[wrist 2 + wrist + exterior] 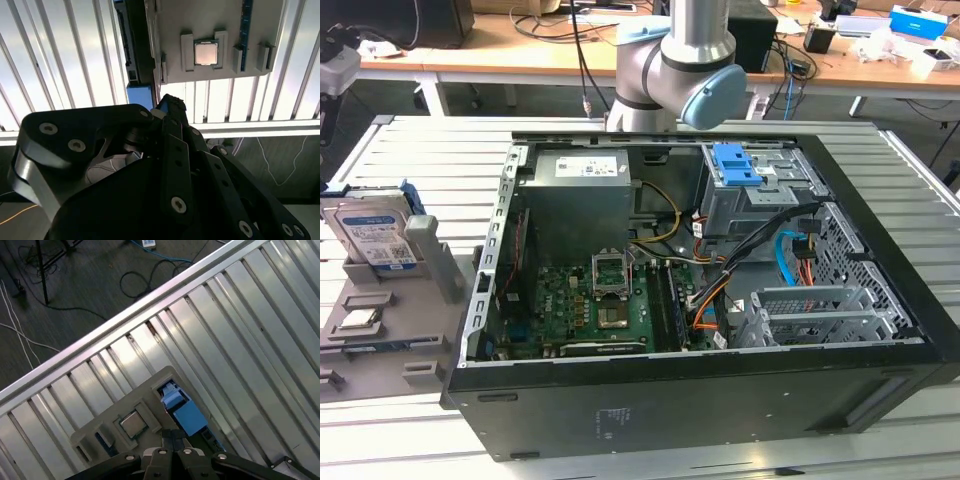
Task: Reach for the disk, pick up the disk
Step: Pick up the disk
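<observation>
While tool (172, 436) hovers jaws pressed together, empty, disk (372, 238) stands in grey holder (430, 262); white-blue label too small to read.

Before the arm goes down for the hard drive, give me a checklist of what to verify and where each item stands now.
1. Hard drive upright in its grey stand: ok.
2. Gripper over the stand: ok, the drive's blue frame lies close to its tips in the first wrist view.
3. Jaws open for a grasp: not ok, they look shut with nothing between them.
4. Chip apart from the drive: ok.
5. Gripper lined up with the drive's edges: cannot tell.
</observation>
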{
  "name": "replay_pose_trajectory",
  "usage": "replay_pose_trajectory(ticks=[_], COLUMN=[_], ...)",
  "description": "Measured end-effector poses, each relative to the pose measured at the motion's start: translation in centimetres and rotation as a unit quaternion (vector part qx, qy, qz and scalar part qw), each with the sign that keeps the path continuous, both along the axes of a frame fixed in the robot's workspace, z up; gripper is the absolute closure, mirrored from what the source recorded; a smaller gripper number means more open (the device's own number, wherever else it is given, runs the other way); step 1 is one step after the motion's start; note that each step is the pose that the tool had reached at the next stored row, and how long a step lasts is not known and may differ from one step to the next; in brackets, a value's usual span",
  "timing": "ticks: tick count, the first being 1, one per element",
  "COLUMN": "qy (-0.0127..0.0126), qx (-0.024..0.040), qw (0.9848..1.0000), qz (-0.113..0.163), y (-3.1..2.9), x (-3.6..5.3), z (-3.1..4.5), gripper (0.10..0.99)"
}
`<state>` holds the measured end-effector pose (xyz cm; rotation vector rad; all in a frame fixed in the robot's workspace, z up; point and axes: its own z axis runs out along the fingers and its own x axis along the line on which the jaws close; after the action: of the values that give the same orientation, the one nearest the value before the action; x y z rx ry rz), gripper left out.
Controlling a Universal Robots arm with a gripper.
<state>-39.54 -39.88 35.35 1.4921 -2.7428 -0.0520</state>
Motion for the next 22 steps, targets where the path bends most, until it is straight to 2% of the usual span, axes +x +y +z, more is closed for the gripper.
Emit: replay_pose_trajectory(ticks=[3,5,7,14,18,21,22], qy=[0.0,-0.0001,0.0,0.0,0.0,0.0,0.0], qx=[0.0,0.0,0.0,0.0,0.0,0.0,0.0], qw=[0.9999,0.9996,0.9988,0.9963,0.994,0.9907,0.9902], qz=[0.011,0.028,0.048,0.085,0.109,0.136,0.14], y=[0.0,0.0,0.0,0.0,0.0,0.0,0.0], x=[0.0,0.0,0.0,0.0,0.0,0.0,0.0], z=[0.0,0.0,0.0,0.0,0.0,0.0,0.0], gripper=[0.98,0.98,0.98,0.98,0.98,0.98,0.98])
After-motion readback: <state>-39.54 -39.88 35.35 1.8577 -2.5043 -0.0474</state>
